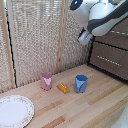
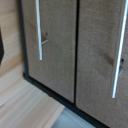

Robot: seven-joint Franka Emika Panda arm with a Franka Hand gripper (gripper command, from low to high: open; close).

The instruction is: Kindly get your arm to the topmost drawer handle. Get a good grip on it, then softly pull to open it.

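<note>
Currently the arm [image 1: 102, 17] is hanging high at the exterior view's right, its claw [image 1: 85, 37] just beside the dresser [image 1: 111, 52]; claw state cannot be told. The topmost drawer handle [image 1: 117, 33] is sitting untouched behind it. Pink cup [image 1: 46, 80], blue cup [image 1: 80, 83] are standing on the tabletop [image 1: 95, 107]; no legible writing

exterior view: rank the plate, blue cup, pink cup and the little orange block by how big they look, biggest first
1. plate, though it sits nearest the camera
2. blue cup
3. pink cup, close to the blue cup, so that order is unsure
4. orange block
</note>
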